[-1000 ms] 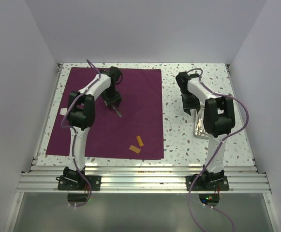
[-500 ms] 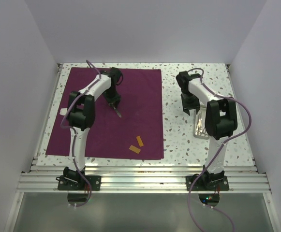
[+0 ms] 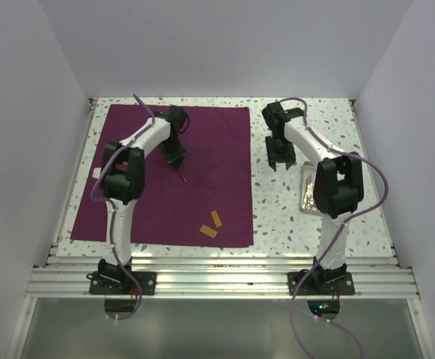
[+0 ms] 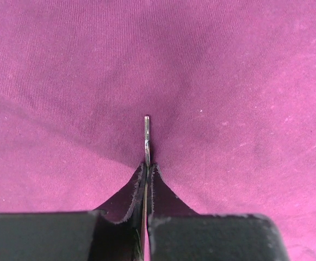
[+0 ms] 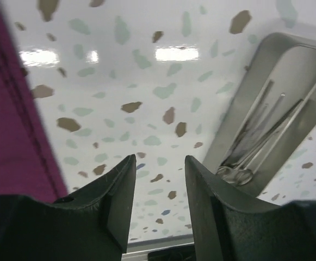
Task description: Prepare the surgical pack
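The surgical pack (image 3: 217, 161), a deep purple sheet, lies flat on the left half of the table and fills the left wrist view (image 4: 228, 81). My left gripper (image 3: 174, 155) hangs over its upper middle, shut on a thin metal instrument (image 3: 182, 175). In the left wrist view that instrument (image 4: 147, 136) shows edge-on, sticking out past the closed left gripper (image 4: 147, 166) just above the cloth. My right gripper (image 3: 280, 158) stands open over the speckled table between the sheet and a metal tray (image 3: 305, 181), nothing between its fingers (image 5: 122, 185).
The metal tray (image 5: 304, 68) holds several steel instruments (image 5: 255, 144). Two small orange strips (image 3: 213, 224) lie on the sheet near its front edge. The sheet's stitched right hem (image 5: 16, 130) shows left of the right gripper (image 5: 159, 161). White walls enclose the table.
The left gripper has closed on the thin metal instrument over the sheet. The right arm has swung left and back, off the tray toward the sheet's edge.
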